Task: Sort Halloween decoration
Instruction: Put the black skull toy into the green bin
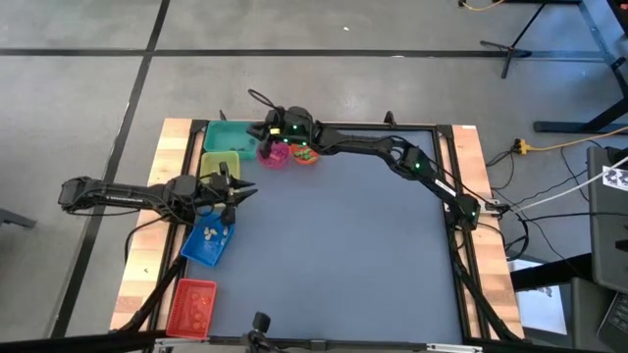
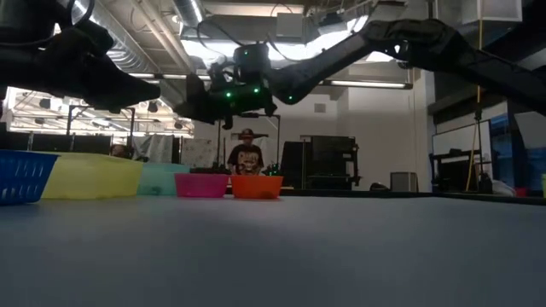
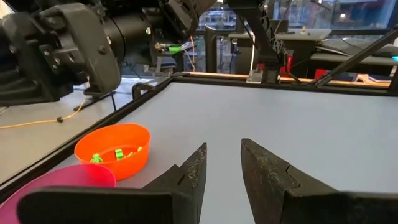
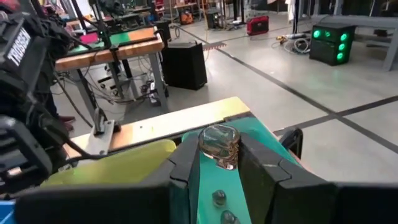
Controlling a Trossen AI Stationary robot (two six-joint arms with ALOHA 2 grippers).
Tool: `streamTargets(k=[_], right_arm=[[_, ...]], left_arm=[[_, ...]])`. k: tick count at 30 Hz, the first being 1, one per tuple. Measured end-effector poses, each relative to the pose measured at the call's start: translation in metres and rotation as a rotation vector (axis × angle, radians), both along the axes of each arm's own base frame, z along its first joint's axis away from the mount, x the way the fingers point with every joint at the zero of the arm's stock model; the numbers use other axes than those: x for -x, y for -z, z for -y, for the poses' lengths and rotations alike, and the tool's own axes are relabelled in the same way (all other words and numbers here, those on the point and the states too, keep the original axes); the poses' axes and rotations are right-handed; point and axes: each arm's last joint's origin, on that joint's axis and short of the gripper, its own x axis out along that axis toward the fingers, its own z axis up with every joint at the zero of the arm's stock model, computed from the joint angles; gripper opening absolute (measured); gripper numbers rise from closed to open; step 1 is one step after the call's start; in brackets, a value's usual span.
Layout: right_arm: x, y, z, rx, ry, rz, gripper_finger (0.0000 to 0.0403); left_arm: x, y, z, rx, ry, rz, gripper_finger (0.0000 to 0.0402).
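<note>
My right gripper [image 4: 219, 149] hangs above the teal bin [image 4: 273, 152] at the table's far left and is shut on a small dark glossy trinket [image 4: 219, 144]. A few dark trinkets [image 4: 219, 198] lie on the teal bin's floor. In the high view this gripper [image 1: 263, 130] is between the teal bin [image 1: 228, 137] and the pink bowl [image 1: 275, 154]. My left gripper [image 3: 222, 163] is mostly shut and empty, above the table beside the blue bin [image 1: 209, 240]. Green trinkets [image 3: 116, 154] lie in the orange bowl [image 3: 115, 152]. My right gripper pinches the dark trinket's sides [image 4: 211, 152] between its two fingers, near their free ends. The trinket's top stands out past the fingers. It is lifted clear, above the teal bin's floor.
A yellow bin [image 1: 218, 165] sits between the teal and blue bins; a red bin [image 1: 191, 306] with trinkets is at the near left. The pink bowl [image 3: 62, 186] and orange bowl [image 1: 305, 154] stand at the far edge. Bare grey mat [image 1: 343, 255] stretches right. A person [image 2: 247, 155] stands beyond the table.
</note>
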Motion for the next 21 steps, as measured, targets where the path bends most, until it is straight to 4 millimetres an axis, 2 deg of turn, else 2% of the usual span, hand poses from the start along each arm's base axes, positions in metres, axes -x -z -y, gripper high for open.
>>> streamTargets(k=[14,21], right_arm=[[0.0005,-0.0038,0.0023,0.018,0.082,0.028,0.0085],[0.0,0.0017,0.0007,0.001,0.045,-0.011,0.0085]], left_arm=[[0.0,0.0,0.0,0.002,0.0,0.001,0.0085],[0.0,-0.0001,0.0,0.002,0.0,0.002,0.0085]])
